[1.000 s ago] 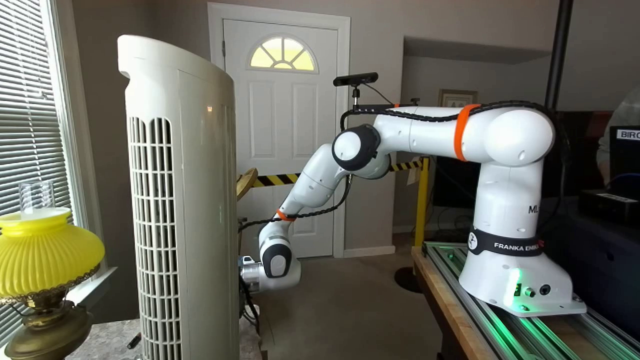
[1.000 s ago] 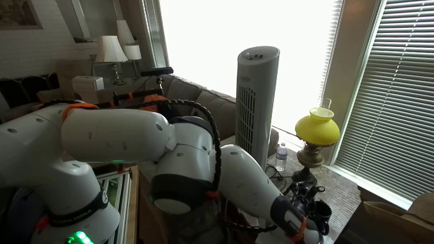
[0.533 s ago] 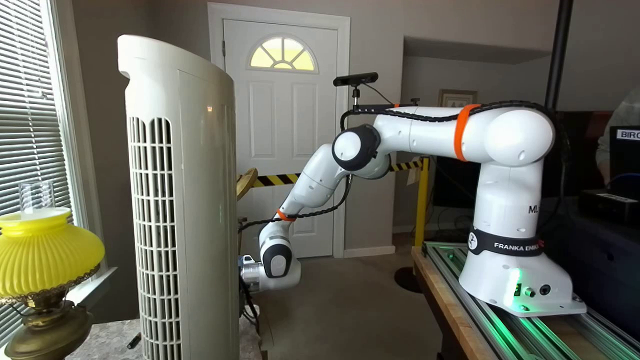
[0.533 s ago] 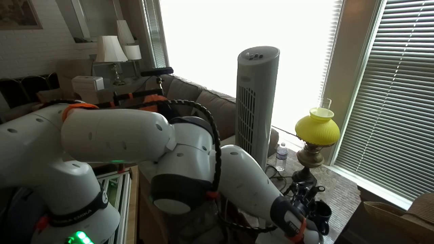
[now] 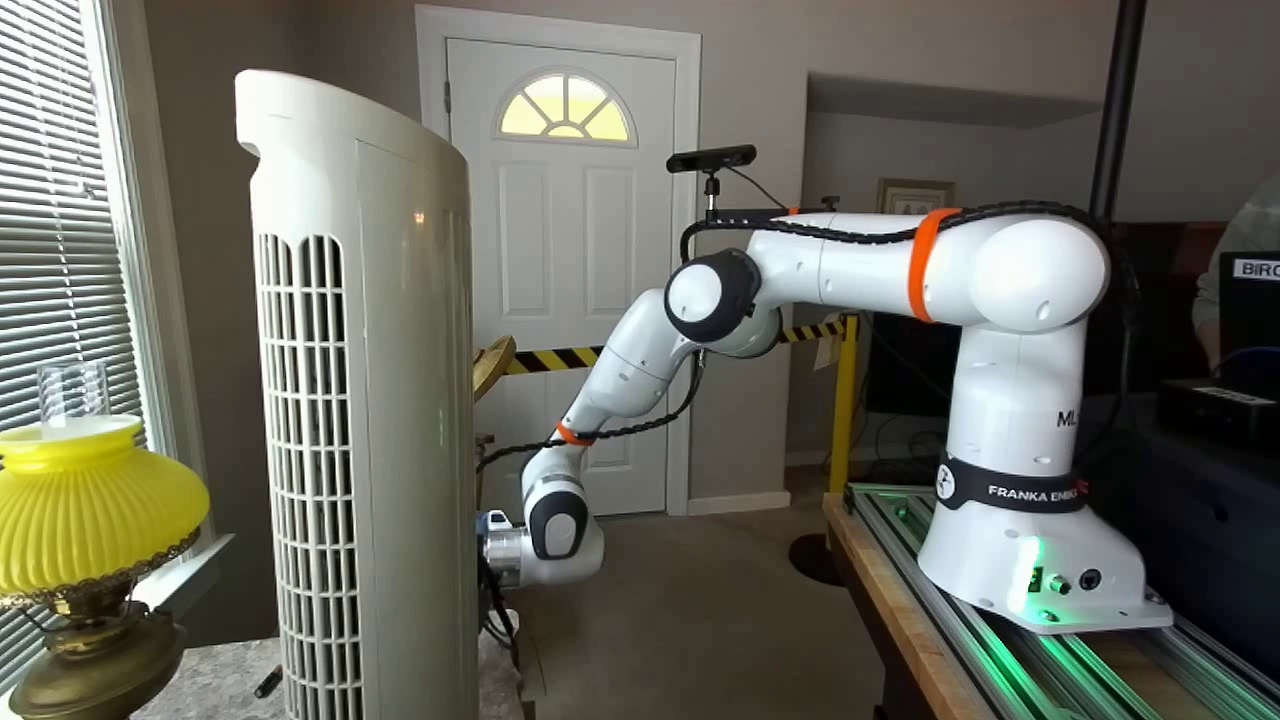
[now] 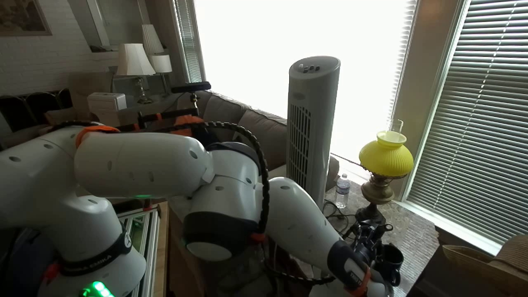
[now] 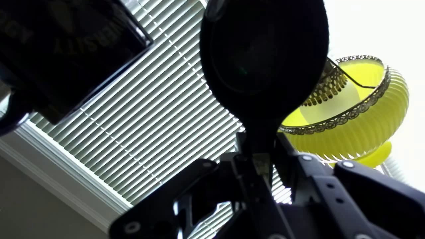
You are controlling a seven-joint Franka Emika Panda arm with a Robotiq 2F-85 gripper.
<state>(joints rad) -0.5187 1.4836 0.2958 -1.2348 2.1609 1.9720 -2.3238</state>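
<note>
In the wrist view my gripper [image 7: 261, 142] is closed around the narrow neck of a black spoon-like thing [image 7: 264, 59]. Its broad round head points away from the fingers. A dark mug [image 7: 69, 53] with lettering is beside it in the wrist view. In an exterior view the gripper [image 6: 369, 233] is over the stone-topped table [image 6: 416, 231], close beside the dark mug [image 6: 390, 262]. The held thing is too dark to make out there. In an exterior view the tower fan [image 5: 410, 400] hides the gripper.
A yellow-shaded lamp [image 6: 385, 154] stands behind the gripper and shows large in the wrist view [image 7: 358, 132]. A water bottle [image 6: 342, 190] and black cables [image 6: 336, 212] are beside the tower fan. A wicker-like chair [image 6: 491, 264] is past the table edge.
The wrist and gripper have shifted and tilted very slightly in the last half second, a little left in the view with the mug. The grip looks the same; nothing else has moved.
</note>
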